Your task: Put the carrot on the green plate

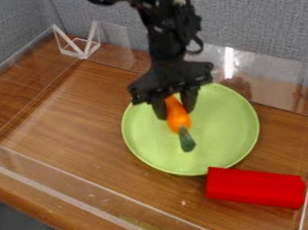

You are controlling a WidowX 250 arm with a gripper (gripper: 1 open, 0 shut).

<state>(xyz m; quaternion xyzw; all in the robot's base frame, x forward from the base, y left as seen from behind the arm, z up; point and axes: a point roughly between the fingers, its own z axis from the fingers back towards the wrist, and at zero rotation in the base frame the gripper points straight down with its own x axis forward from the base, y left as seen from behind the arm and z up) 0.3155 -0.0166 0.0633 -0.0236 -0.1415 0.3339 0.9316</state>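
Observation:
The orange carrot (178,115) hangs tilted, its dark green stub (188,140) pointing down toward the front, over the middle of the lime-green plate (239,130). My gripper (172,99) reaches down from the black arm and is shut on the carrot's upper, thin end. The carrot's lower end sits just above or barely on the plate surface; I cannot tell which. The plate lies flat on the wooden table, right of centre.
A red rectangular block (256,186) lies just off the plate's front right rim. Clear acrylic walls (69,199) ring the wooden table. A small white wire stand (79,39) sits at the back left corner.

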